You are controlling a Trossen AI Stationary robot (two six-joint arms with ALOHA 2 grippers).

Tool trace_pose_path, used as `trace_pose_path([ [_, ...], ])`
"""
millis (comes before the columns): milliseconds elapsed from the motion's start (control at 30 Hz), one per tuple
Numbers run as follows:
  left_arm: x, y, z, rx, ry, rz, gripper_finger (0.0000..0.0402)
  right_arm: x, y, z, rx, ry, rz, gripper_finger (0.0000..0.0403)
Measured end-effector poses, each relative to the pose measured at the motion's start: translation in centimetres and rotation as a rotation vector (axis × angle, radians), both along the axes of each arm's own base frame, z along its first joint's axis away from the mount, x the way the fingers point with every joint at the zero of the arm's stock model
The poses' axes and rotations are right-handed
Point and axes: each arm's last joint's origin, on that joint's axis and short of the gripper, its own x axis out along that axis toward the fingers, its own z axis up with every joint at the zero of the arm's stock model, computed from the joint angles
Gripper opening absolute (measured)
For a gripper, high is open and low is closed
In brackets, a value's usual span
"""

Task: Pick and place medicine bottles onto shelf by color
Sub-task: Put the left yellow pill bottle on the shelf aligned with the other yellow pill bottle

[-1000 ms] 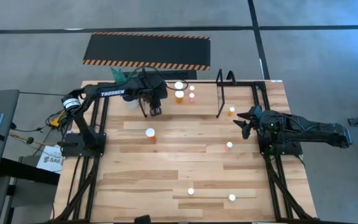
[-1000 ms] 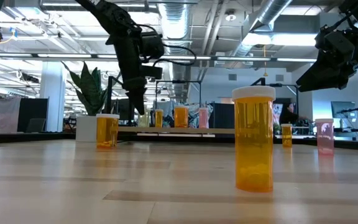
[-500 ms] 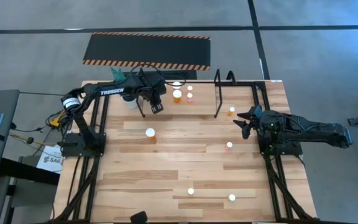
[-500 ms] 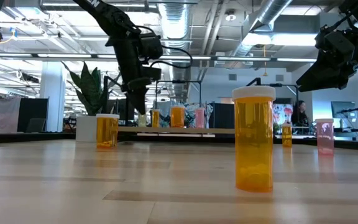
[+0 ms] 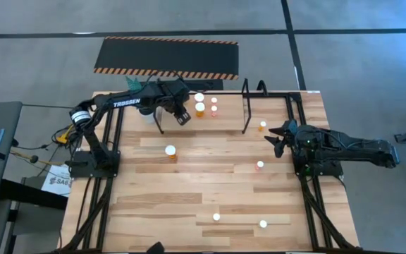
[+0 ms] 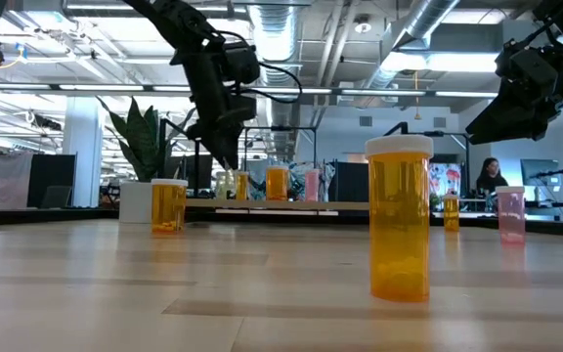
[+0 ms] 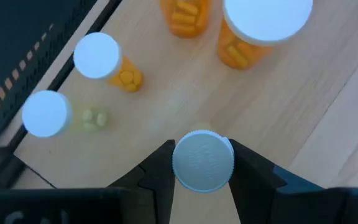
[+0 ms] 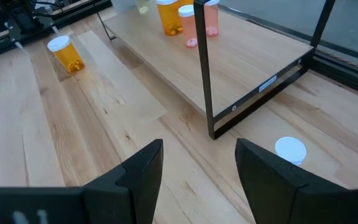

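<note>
Over the shelf [image 5: 224, 116] at the table's far edge, left gripper [image 7: 202, 180] has its jaws clamped on a white-capped bottle [image 7: 202, 163], so lower it upright beside the same-color bottles [image 5: 200, 107] without bumping them, then release; right gripper [image 8: 194, 168] waits open near the right edge.

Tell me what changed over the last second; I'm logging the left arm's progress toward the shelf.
The left gripper, shut on a white-capped bottle, carried it toward the far edge, over the shelf and nearer the bottles standing there. Nothing was released. The right gripper stayed open and parked at the right; the loose bottles on the table did not move.
</note>
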Motion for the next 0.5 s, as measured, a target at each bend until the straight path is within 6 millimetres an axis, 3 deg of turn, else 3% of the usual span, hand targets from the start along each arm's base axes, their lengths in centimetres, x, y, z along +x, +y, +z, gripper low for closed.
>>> trace_pose_path([
  [233,0.0,-0.5,0.0,-0.024,0.021,0.078,0.0116,0.0,0.0,0.0,0.000,0.000,0.000,0.0225],
  [500,0.1,-1.1,0.0,0.091,0.156,-0.230,0.0116,0.0,0.0,0.0,0.000,-0.001,0.000,0.0225],
])
